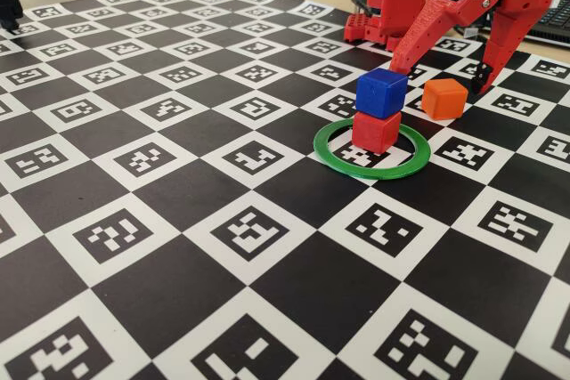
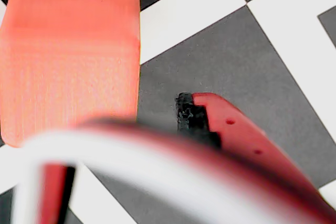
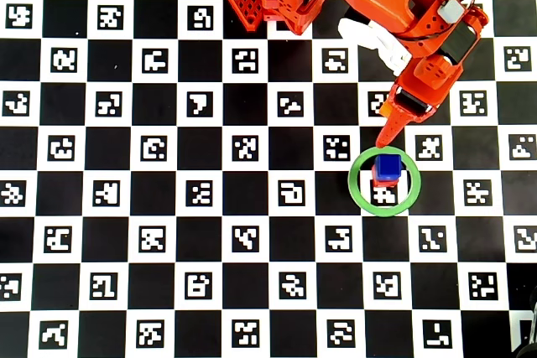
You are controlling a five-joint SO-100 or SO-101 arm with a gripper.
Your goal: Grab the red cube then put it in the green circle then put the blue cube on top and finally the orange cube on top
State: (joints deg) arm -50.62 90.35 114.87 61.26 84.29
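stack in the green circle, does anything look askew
Slightly. The blue cube sits twisted and offset on the red cube, overhanging one edge. The stack stands off-centre in the green circle, toward its far rim.

You get no readable words, brand names or numbers anywhere in these views. The only signs are the black-and-white square code markers printed in the white squares of the checkered mat (image 3: 168, 207); each one has a different block pattern, and none spells a letter or digit you could read. The red cube (image 1: 375, 131), the blue cube (image 1: 381, 92), the orange cube (image 1: 443, 98) and the green circle (image 1: 331, 154) carry no print or label.
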